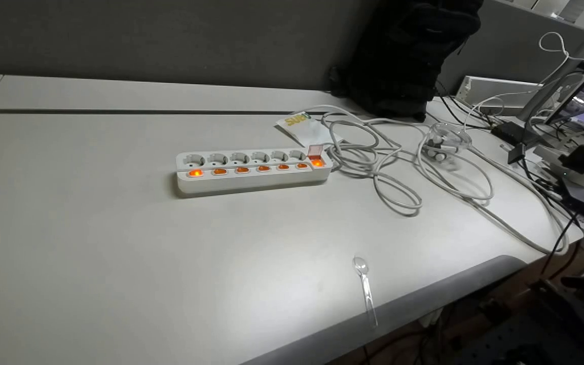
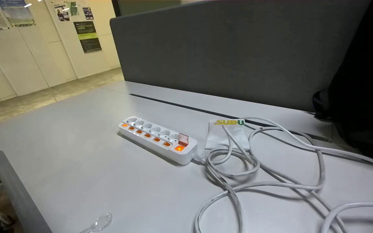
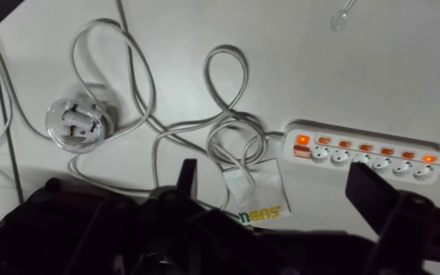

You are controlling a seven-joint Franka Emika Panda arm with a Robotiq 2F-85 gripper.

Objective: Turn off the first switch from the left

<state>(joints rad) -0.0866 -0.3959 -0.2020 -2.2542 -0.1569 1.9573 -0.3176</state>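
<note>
The first switch [image 1: 195,173] glows orange at the cordless end of the white power strip [image 1: 254,183]. In an exterior view the lit first switch [image 2: 124,125] is at the far end of the strip [image 2: 152,145]. In the wrist view the first switch [image 3: 429,159] is at the right end of the strip [image 3: 289,149]. The other small switches along the row look unlit. A larger main switch [image 3: 303,139] at the corded end is lit, its clear red cover raised. My gripper [image 3: 273,166] is open and empty above the table; its right finger overlaps the strip's edge in view. Neither exterior view shows its fingers.
A tangled white cord [image 2: 280,183] runs from the strip. A paper napkin [image 1: 308,132] lies by the cord, and a clear round container [image 3: 75,126] stands among its loops. A clear spoon [image 1: 366,289] lies at the table's front edge. A black backpack [image 1: 403,61] leans against the grey partition [image 2: 225,48].
</note>
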